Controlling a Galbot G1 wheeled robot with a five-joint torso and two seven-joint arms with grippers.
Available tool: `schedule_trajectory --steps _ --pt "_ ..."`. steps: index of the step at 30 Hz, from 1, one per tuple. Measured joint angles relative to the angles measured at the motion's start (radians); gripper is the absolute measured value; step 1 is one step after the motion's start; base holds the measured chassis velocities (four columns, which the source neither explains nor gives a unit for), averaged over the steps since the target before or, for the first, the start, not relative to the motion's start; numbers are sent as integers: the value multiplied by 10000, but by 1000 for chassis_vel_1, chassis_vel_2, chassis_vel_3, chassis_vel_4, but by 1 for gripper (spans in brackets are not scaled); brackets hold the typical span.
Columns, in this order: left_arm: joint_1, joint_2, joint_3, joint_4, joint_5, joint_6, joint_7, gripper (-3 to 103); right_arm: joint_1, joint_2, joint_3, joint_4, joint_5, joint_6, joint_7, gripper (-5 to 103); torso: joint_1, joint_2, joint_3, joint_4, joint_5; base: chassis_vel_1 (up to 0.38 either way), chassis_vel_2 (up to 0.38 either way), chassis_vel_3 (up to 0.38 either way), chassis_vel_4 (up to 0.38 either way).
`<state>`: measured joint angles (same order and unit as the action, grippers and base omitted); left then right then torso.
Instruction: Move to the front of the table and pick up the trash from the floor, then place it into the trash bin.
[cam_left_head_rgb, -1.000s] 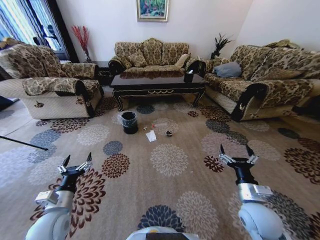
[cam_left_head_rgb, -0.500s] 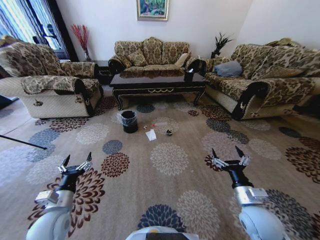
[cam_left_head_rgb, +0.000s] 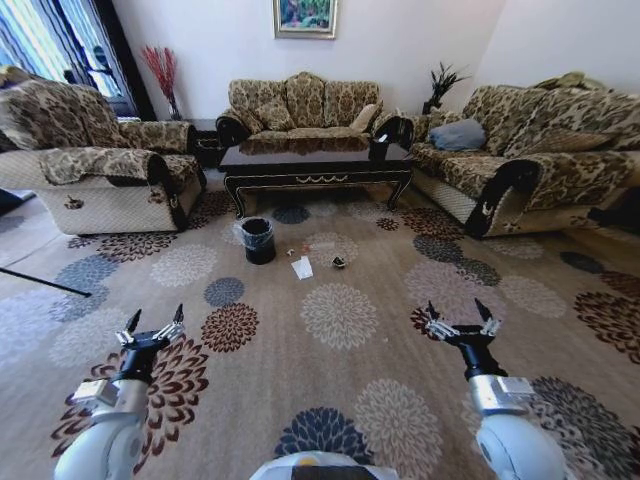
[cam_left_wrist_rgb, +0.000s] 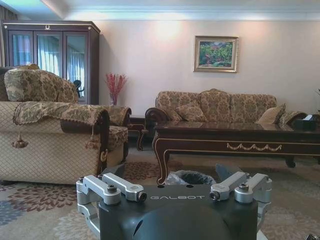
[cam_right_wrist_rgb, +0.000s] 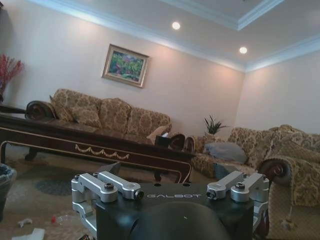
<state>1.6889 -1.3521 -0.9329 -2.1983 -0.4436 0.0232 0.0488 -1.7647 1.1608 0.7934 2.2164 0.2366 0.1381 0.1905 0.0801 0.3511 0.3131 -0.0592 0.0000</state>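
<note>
The robot is no nearer the table (cam_left_head_rgb: 315, 165) than a second ago: sofas and carpet medallions have kept almost the same places in the head view. The right gripper (cam_left_head_rgb: 461, 321), which swung inward and lower half a second back, holds almost the same spot now, jaws spread and empty; the left gripper (cam_left_head_rgb: 152, 327) hangs unchanged, jaws likewise open with nothing between them. In my judgement the approach is unfinished (nothing is picked up yet).

The trash lies well ahead of both pairs of jaws, between them in line and far beyond reach: a folded paper (cam_left_head_rgb: 302, 269), a dark wrapper (cam_left_head_rgb: 338, 264) just beside it, and a bottle (cam_left_head_rgb: 313, 247) a touch farther on. The bin (cam_left_head_rgb: 259, 241) stands beyond the left jaws, near the litter and just short of the table; the left wrist view catches its bagged rim (cam_left_wrist_rgb: 192, 177) right past the jaws.

The dark glossy surface carries a small black holder (cam_left_head_rgb: 378, 152) at its right end. The floor (cam_left_head_rgb: 340, 320) is flowered carpet, ringed by patterned sofas, with a painting (cam_left_head_rgb: 304, 18) on the back wall.
</note>
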Motion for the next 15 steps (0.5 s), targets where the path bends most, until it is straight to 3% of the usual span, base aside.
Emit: schedule_trajectory --steps 15 --pt "19 129 -387 -1105 -661 292 -81 100 144 44 -75 -325 -81 219 -113 100 -180 -574 -392 0 0 0 0 0 0"
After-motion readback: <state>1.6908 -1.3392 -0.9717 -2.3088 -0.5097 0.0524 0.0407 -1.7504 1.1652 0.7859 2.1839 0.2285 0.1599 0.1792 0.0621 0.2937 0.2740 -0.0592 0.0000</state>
